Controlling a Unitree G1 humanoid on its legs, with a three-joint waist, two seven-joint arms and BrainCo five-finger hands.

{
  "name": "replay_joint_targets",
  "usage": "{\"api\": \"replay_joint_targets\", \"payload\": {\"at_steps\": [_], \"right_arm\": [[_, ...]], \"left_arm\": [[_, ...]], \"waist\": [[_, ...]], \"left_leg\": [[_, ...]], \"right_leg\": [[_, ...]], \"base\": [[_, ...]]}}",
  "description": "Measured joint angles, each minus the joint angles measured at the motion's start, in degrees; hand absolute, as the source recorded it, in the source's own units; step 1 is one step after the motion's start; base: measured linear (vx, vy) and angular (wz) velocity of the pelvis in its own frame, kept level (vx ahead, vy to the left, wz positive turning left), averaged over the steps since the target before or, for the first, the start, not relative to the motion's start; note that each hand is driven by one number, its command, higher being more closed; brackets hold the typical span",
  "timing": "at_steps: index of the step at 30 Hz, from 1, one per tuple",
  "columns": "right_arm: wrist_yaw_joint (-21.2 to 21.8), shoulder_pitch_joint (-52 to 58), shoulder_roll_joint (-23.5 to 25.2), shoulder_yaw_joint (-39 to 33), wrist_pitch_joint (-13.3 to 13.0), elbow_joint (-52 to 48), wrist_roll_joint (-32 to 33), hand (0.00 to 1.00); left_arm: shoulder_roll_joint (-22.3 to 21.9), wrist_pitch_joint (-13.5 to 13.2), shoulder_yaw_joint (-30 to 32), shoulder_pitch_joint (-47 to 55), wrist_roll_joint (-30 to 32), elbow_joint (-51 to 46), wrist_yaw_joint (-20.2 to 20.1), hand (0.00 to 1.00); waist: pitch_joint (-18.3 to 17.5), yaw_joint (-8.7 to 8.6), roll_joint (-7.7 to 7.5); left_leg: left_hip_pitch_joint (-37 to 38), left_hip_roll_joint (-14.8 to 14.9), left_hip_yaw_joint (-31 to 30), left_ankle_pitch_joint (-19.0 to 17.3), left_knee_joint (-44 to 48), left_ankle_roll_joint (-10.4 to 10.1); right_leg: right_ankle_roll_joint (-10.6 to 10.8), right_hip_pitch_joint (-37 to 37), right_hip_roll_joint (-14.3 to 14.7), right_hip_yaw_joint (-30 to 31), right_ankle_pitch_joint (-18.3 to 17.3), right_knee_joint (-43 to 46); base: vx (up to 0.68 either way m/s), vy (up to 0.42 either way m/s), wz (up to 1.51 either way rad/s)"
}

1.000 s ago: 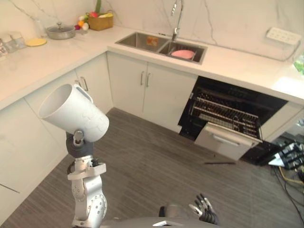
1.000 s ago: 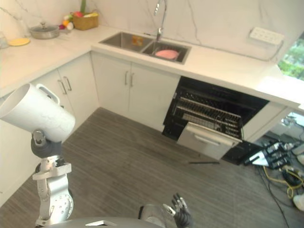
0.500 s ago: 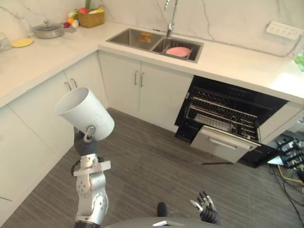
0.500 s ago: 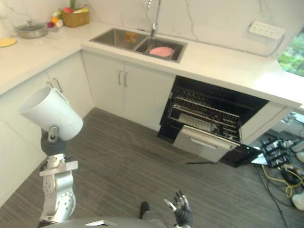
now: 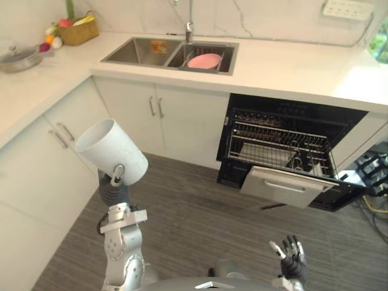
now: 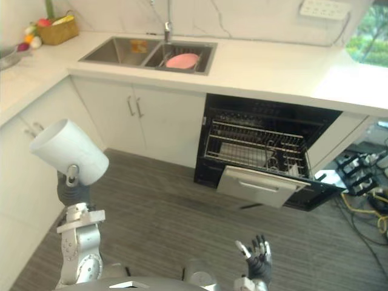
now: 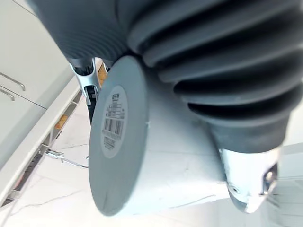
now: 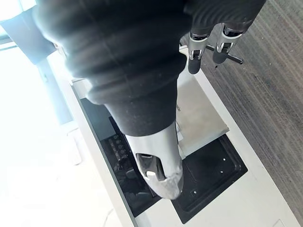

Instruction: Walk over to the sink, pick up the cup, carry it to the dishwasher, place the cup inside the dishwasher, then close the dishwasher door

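A white cup (image 5: 112, 149) is being held up in the robot's left hand (image 5: 114, 185), well above the grey wood-look floor (image 5: 200, 221). The cup is tilting, its open mouth facing up and toward the robot's left. In the left wrist view the fingers (image 7: 87, 78) and the thumb (image 7: 246, 184) are clamped on opposite sides of the cup, with its flat base turned to the camera. The right hand (image 5: 292, 262) is hanging low on the robot's right, fingers spread apart and holding nothing.

Compared with half a second ago, the whole scene is sliding across the picture, so the camera is turning. The open dishwasher (image 5: 291, 108) is now sitting nearer the middle, its wire rack (image 5: 276, 143) pulled out and its door (image 5: 282, 187) folded down. The sink (image 5: 136, 51), with a pink dish (image 5: 204, 60) in its right basin, is now lying higher and further to the left in the white counter (image 5: 285, 60). The cup is keeping the same tilt in the same grip.
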Motion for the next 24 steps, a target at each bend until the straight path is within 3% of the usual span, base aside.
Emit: {"api": "replay_joint_targets", "payload": {"at_steps": [1, 3, 5, 6, 7, 9, 11, 13, 14, 15, 16, 17, 18, 21, 22, 23, 24], "right_arm": [[0.30, -1.53, -0.08, -0.55, -0.20, 0.28, 0.07, 0.00], [0.64, -3.11, -0.10, -0.62, -0.64, 0.89, 0.13, 0.00], [0.86, -3.32, -0.14, -0.32, -1.55, 0.89, 0.21, 0.00], [0.76, -3.73, -0.53, -0.29, -1.90, 1.19, 0.63, 0.00], [0.69, -4.00, 0.03, -0.11, -1.92, 1.32, 0.64, 0.00], [-0.31, -5.05, 1.13, 2.39, -2.26, 0.48, 0.69, 0.00], [-3.78, -4.48, 1.27, 2.66, -2.49, -3.02, 0.73, 0.00], [-6.31, -4.38, 1.95, 1.46, -3.73, -8.03, 1.92, 0.00], [-7.73, -4.24, 2.86, 0.50, -5.82, -10.59, 2.03, 0.00], [-8.58, -4.05, 3.16, 0.49, -6.89, -11.61, 2.05, 0.00], [-9.69, -3.62, 3.47, 0.50, -8.64, -14.11, 1.83, 0.00], [-11.20, -2.38, 3.70, 0.62, -10.77, -18.30, 1.77, 0.00], [-11.49, -2.29, 3.86, 0.63, -11.17, -19.55, 1.74, 0.00], [-16.40, -2.11, 5.70, 1.15, -14.93, -30.87, -1.42, 0.00], [-18.74, -2.09, 5.71, 1.41, -16.08, -33.18, -4.02, 0.00], [-20.46, -2.09, 5.73, 2.43, -16.79, -35.62, -5.64, 0.00], [-20.74, -2.01, 5.61, 2.99, -16.85, -36.90, -6.47, 0.00]], "left_arm": [[0.10, 0.01, 0.45, 0.16, 0.43, 0.84, -0.01, 1.00], [0.11, 0.24, 0.68, 0.40, 0.57, 0.83, -0.25, 1.00], [0.10, 0.66, 1.25, 0.99, 1.35, 0.51, -0.35, 1.00], [0.10, 1.05, 2.37, 1.89, 1.52, 0.03, -0.48, 1.00], [-0.04, 1.23, 3.11, 2.60, 1.51, 0.07, -0.50, 1.00], [0.63, 1.56, 5.60, 3.33, 1.39, 0.04, -1.07, 1.00], [1.88, 1.60, 5.40, 3.38, 1.21, 0.01, -3.22, 1.00], [2.91, 1.67, 4.19, 1.89, 1.02, 0.01, -5.10, 1.00], [3.74, 1.70, 3.61, 0.95, 1.04, -0.05, -5.69, 1.00], [4.27, 1.71, 3.30, 0.74, 1.03, -0.15, -5.66, 1.00], [4.99, 1.91, 2.40, 0.78, 1.28, -0.53, -5.61, 1.00], [5.08, 2.10, 1.11, 0.80, 1.80, -1.75, -5.12, 1.00], [5.09, 2.17, 0.86, 0.75, 1.99, -2.18, -4.95, 1.00], [6.18, 2.73, -1.36, -0.53, 3.67, -4.42, -4.45, 1.00], [6.44, 3.04, -2.29, -0.76, 3.74, -4.41, -4.72, 1.00], [6.39, 3.16, -2.35, -0.70, 3.71, -4.40, -4.66, 1.00], [6.29, 3.24, -2.35, -0.70, 3.69, -4.15, -4.55, 1.00]], "waist": [[0.43, 0.38, -0.76], [1.09, 0.60, -1.96], [1.12, 1.65, -2.81], [1.08, 2.48, -2.69], [0.70, 2.89, -2.75], [0.85, 2.51, -4.44], [0.30, 1.83, -5.22], [0.17, 1.41, -5.56], [0.45, 1.30, -6.08], [0.58, 1.10, -6.41], [0.58, 0.42, -5.84], [-0.07, -0.45, -5.44], [-0.19, -0.59, -5.19], [-0.96, -2.29, -3.83], [-0.85, -2.77, -3.91], [-1.24, -2.57, -5.06], [-1.58, -2.17, -5.91]], "left_leg": [[-1.71, -3.10, 0.85, -4.42, -8.38, -0.74], [-2.80, -7.89, -1.17, -4.61, -21.65, -1.22], [-3.77, -12.81, -7.91, 0.95, -36.99, -1.32], [-3.60, -13.48, -11.66, 8.35, -42.00, -2.91], [-2.33, -14.48, -11.12, 11.18, -41.62, -1.44], [-2.90, -14.54, -8.74, 3.50, -33.04, 0.62], [-2.24, -14.67, -6.35, -0.82, -28.99, 2.57], [0.52, -15.69, -3.86, -3.29, -29.50, 3.83], [4.56, -16.54, -1.63, -3.90, -32.24, 4.40], [7.25, -17.18, -0.56, -4.01, -34.28, 4.51], [12.29, -17.74, 1.22, -4.13, -38.57, 4.87], [17.20, -17.71, 3.62, -3.83, -43.81, 5.17], [18.04, -17.67, 4.15, -3.76, -44.78, 5.14], [23.85, -16.66, 8.84, -3.13, -50.52, 4.24], [25.82, -16.65, 9.95, -3.10, -51.23, 3.76], [26.92, -17.27, 10.93, -3.50, -50.86, 3.11], [27.42, -17.52, 11.09, -3.68, -50.23, 3.03]], "right_leg": [[0.87, 3.80, -1.07, 1.91, 0.19, -3.17], [1.54, 8.55, -2.91, 3.34, 0.09, -7.42], [3.65, 11.85, -5.23, 5.30, -0.21, -11.61], [5.01, 13.88, -5.95, 7.67, -0.74, -14.39], [5.57, 15.48, -6.64, 9.30, -0.76, -16.15], [6.36, 15.91, -7.56, 11.97, -0.28, -13.26], [6.78, 16.47, -8.48, 13.34, -0.11, -11.32], [8.23, 13.14, -9.63, 13.51, 1.37, -2.76], [10.20, 8.76, -10.57, 13.68, 4.58, 8.11], [11.01, 6.65, -10.99, 13.42, 5.99, 13.51], [10.35, 2.50, -11.48, 10.59, 6.54, 22.18], [7.77, -2.16, -10.84, 5.13, 5.87, 26.31], [7.35, -3.07, -10.51, 4.07, 5.62, 26.40], [5.73, -8.32, -7.56, -8.10, 2.87, 19.24], [3.07, -8.81, -6.59, -14.35, 3.10, 13.88], [-1.99, -8.51, -5.43, -20.71, 6.90, 5.74], [-6.57, -7.09, -5.08, -24.26, 6.51, 1.87]], "base": [[0.42, 0.178, -0.56], [0.48, 0.245, -0.51], [0.37, 0.248, -0.61], [0.41, 0.304, -0.94], [0.49, 0.343, -0.98], [0.43, 0.247, -0.70], [0.40, 0.257, -0.52], [0.40, 0.238, -0.60], [0.26, 0.140, -0.67], [0.31, 0.160, -0.90], [0.35, 0.181, -0.97], [0.27, 0.151, -0.88], [0.28, 0.138, -0.90], [0.34, 0.074, -0.74], [0.41, 0.051, -0.81], [0.43, 0.045, -0.97], [0.44, 0.036, -1.37]]}}
